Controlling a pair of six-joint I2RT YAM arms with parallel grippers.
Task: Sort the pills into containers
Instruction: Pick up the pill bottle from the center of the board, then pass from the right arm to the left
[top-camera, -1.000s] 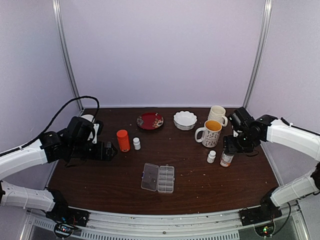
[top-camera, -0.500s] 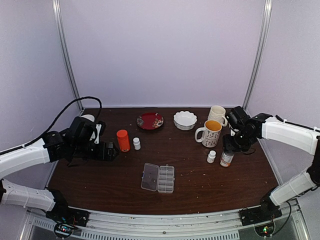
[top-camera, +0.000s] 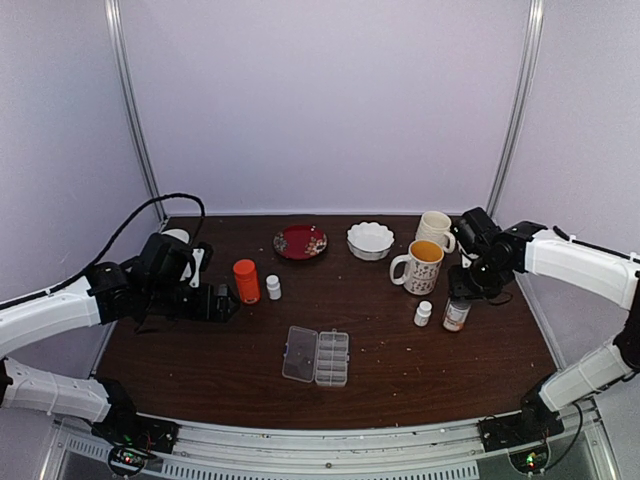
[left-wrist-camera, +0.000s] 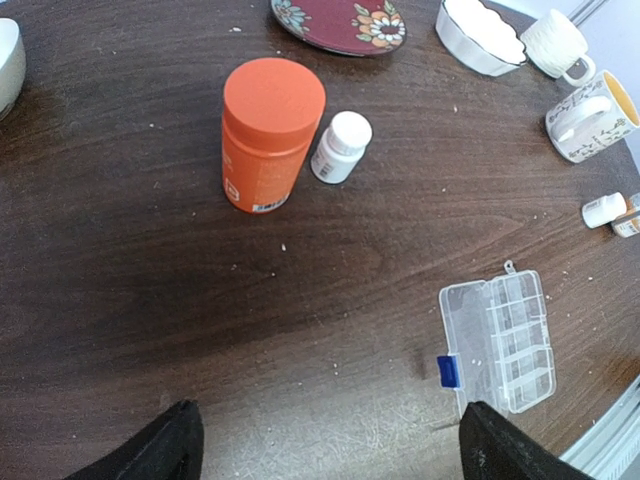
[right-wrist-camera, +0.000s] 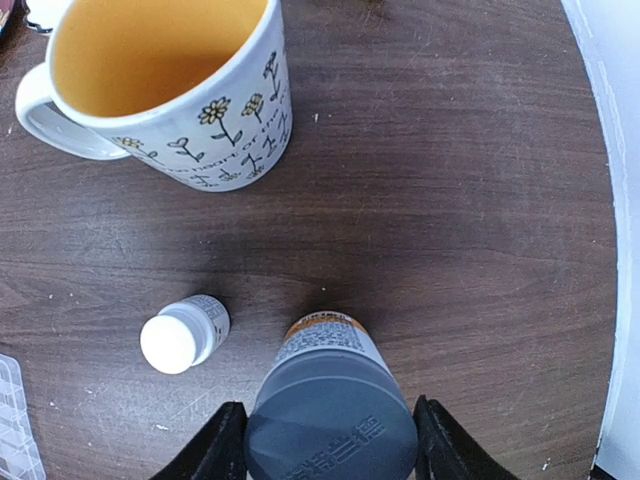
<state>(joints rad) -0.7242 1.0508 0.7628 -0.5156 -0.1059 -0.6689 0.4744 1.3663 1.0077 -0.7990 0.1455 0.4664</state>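
Note:
The clear pill box (top-camera: 316, 356) lies open near the table's front middle, lid flat on the left and its containers (left-wrist-camera: 520, 335) on the right. Tiny whitish pills (left-wrist-camera: 474, 361) show as specks in the lid, with more specks scattered on the wood. My right gripper (right-wrist-camera: 330, 440) is shut on the grey cap of an upright, orange-labelled bottle (right-wrist-camera: 330, 415), one finger pressed against each side. In the top view this gripper (top-camera: 460, 297) stands over that bottle (top-camera: 456, 316). My left gripper (left-wrist-camera: 335, 450) hangs open over bare wood, left of the box and short of the orange bottle (left-wrist-camera: 270, 130).
A small white bottle (right-wrist-camera: 183, 335) stands just left of the held one, with a flowered mug (right-wrist-camera: 170, 80) behind. Another white bottle (top-camera: 273, 287) sits beside the orange bottle (top-camera: 246, 281). Red plate (top-camera: 300, 241), white bowl (top-camera: 370, 240) and a second mug (top-camera: 434, 229) line the back.
My right gripper's fingers have closed in onto the grey-capped bottle and the bottle has shifted slightly. The left arm has barely moved.

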